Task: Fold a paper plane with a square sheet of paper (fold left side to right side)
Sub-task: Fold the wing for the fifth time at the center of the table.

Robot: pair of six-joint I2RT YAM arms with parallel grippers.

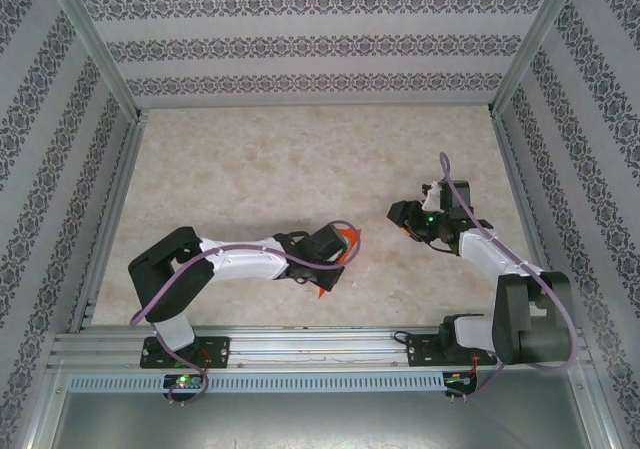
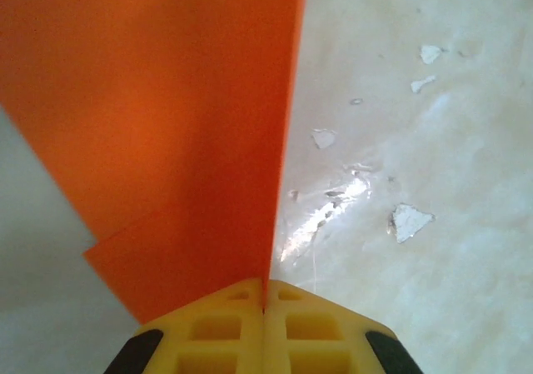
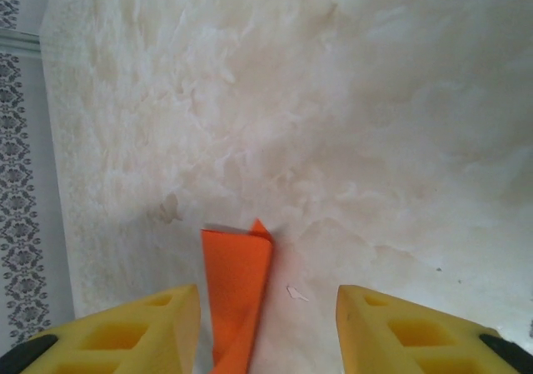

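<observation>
Paper (image 2: 183,124): bright orange, doubled over, two layers showing with one corner peeking out past the other low on the left. At the near middle of the table (image 1: 250,169), beside the left arm's wrist. Cannot tell whether it touches the surface.

Left gripper (image 2: 265,307): yellow fingers pressed together, clamped on the paper's near edge at the fold line. Right gripper (image 3: 268,295): fingers spread wide, nothing between them, pointed at the paper from the right, near but apart.

Probably mid-fold, left side being carried over to right. To do it well: keep the clamp firm and avoid twisting, since so thin a sheet will likely buckle. Square up the stray corner before any pressing; offset layers would give a crooked crease. Lay the sheet flat, pin the free edge with the right fingers, then run along the fold from one end to the other. Watch for sliding, as the top looks slick.

Underneath: pale marbled surface, glossy, with a bright glare patch and several white flecks (image 2: 410,221) scattered about. Around: walls (image 1: 320,44) papered white with dark ornamental bands, metal posts (image 1: 95,39) at the corners, a slotted rail (image 1: 300,344) along the near edge carrying both bases.
</observation>
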